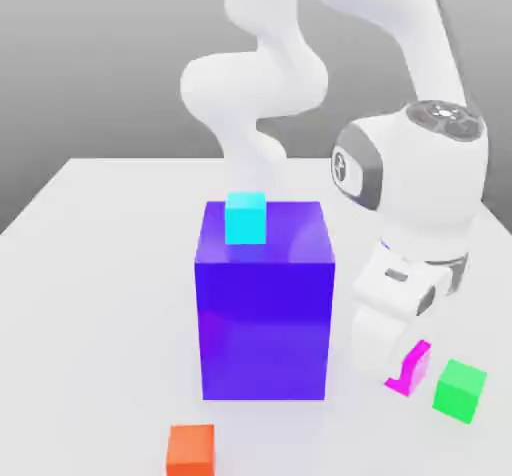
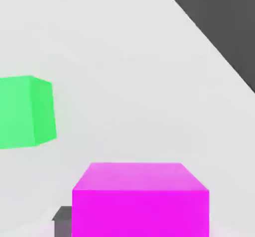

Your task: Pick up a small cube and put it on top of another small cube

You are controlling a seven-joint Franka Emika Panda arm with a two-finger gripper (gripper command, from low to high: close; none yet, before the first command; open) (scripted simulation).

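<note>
The small magenta-pink cube (image 1: pixel 419 361) is held up above the table, at the exterior view's right, partly behind my white hand. My gripper (image 1: pixel 402 366) is shut on it. In the hand view the magenta cube (image 2: pixel 140 201) fills the space between the fingers, and one dark fingertip (image 2: pixel 62 222) presses its side. The small bright green cube (image 1: pixel 460 391) stands on the table lower than it, a little nearer the camera and further to the exterior view's right. The two cubes do not touch. The green cube (image 2: pixel 25 111) also appears in the hand view, apart from the magenta one.
A big blue-violet block (image 1: pixel 265 309) stands mid-table, close to the exterior view's left of my hand. A small cyan cube (image 1: pixel 245 217) rests on top of it. A small orange cube (image 1: pixel 191 448) lies at the front. The table's edge (image 2: pixel 209 37) runs beyond the cubes.
</note>
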